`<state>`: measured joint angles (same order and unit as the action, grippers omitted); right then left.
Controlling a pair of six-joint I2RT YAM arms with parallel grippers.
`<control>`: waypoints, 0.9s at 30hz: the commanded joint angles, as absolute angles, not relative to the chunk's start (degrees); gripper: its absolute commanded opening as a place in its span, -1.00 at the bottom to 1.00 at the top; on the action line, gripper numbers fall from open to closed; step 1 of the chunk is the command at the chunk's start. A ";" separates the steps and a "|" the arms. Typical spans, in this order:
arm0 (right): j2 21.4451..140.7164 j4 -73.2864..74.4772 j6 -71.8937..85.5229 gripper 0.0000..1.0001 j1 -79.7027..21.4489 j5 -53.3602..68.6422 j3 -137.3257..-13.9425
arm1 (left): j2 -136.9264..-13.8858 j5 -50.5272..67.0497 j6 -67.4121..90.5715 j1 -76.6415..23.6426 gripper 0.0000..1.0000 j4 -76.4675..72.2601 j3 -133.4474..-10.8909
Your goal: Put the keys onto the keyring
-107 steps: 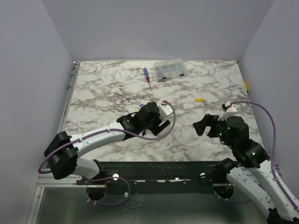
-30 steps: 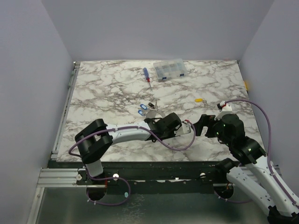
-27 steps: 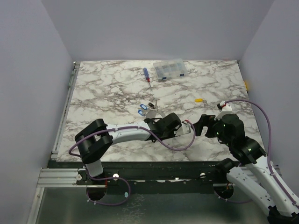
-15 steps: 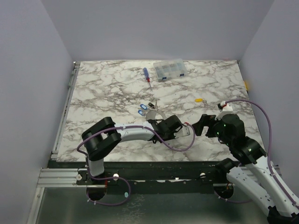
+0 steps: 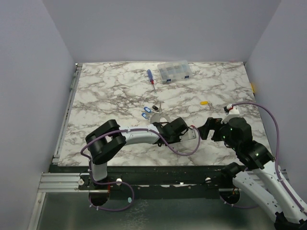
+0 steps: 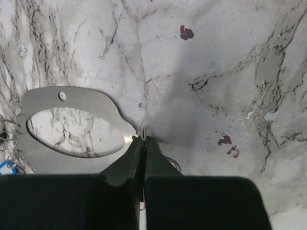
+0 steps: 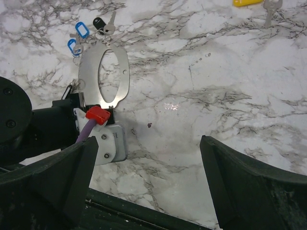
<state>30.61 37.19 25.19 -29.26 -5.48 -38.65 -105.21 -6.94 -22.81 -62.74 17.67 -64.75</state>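
The keyring (image 6: 72, 100) is a flat grey oval hoop lying on the marble; it also shows as keyring (image 7: 91, 72) and keyring (image 5: 159, 118). My left gripper (image 6: 144, 140) is shut at the ring's near pointed end, and a thin sliver of the ring's edge shows between the tips. Two blue keys (image 7: 76, 38) and a black key (image 7: 99, 22) lie at the ring's far end. A yellow key (image 5: 205, 102) lies apart to the right. My right gripper (image 7: 148, 182) hovers open and empty to the right of the left gripper (image 5: 175, 128).
A blue-and-red screwdriver (image 5: 150, 76) and a clear compartment box (image 5: 175, 71) sit at the back of the table. The left arm's purple cable (image 5: 184, 151) loops near the front edge. Side walls close in on both sides.
The left gripper's jaws have closed on the ring's near end, and the left arm's elbow has shifted slightly right. The right arm and the keys have not moved.
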 commanded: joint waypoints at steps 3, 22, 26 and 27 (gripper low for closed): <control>29.83 35.95 25.32 1.00 -29.51 -4.04 -38.82 | -97.40 -1.85 -25.40 -63.10 -1.00 15.72 -61.93; 25.49 32.04 20.29 0.99 -29.48 5.49 -38.82 | -76.87 10.28 -24.80 -61.66 -1.00 10.70 -53.67; 22.60 28.99 17.77 1.00 -29.45 13.94 -38.65 | -73.61 15.28 -23.99 -61.37 -1.00 10.15 -53.35; 21.98 27.72 17.34 1.00 -29.50 16.75 -38.47 | -72.88 16.35 -23.50 -61.28 -1.00 10.05 -53.35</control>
